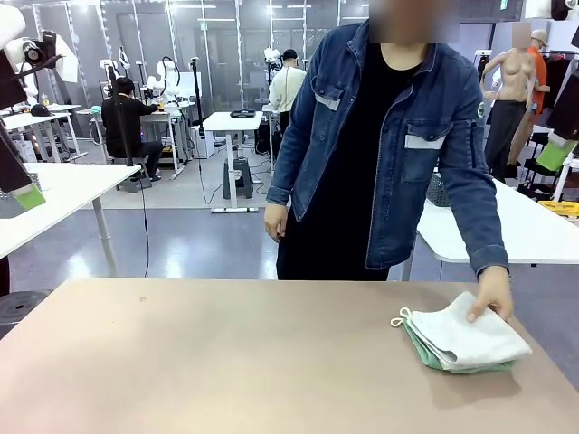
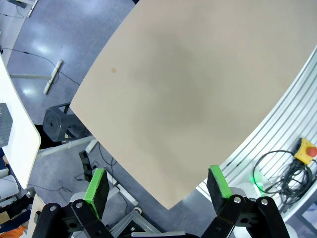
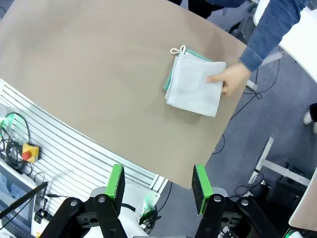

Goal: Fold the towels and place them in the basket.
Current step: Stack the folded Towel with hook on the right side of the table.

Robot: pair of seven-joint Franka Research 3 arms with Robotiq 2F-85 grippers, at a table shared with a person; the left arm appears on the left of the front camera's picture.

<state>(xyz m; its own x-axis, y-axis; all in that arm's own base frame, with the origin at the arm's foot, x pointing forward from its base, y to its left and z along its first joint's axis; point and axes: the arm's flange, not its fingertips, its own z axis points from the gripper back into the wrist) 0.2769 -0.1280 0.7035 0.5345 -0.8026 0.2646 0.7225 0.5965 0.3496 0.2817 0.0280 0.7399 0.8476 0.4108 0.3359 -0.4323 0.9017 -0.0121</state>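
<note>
Towels: stack of 2 folded cloths, cream-white towel on top, mint green towel beneath with only its edges peeking out; lying near the right end of the table, close to the far edge.
Loop: small white corner loop at the stack's corner toward the table's middle, resting on the tabletop.
Person's hand: hand at the far side, fingers laid on the far corner of the cream-white towel; denim sleeve reaching down to it; other hand hanging at the person's side.
Left gripper: left gripper raised above bare tabletop near its edge, green pads spread wide, nothing between them.
Right gripper: right gripper hovering high over the table's near edge, well apart from the stack, fingers parted with nothing between them.
</note>
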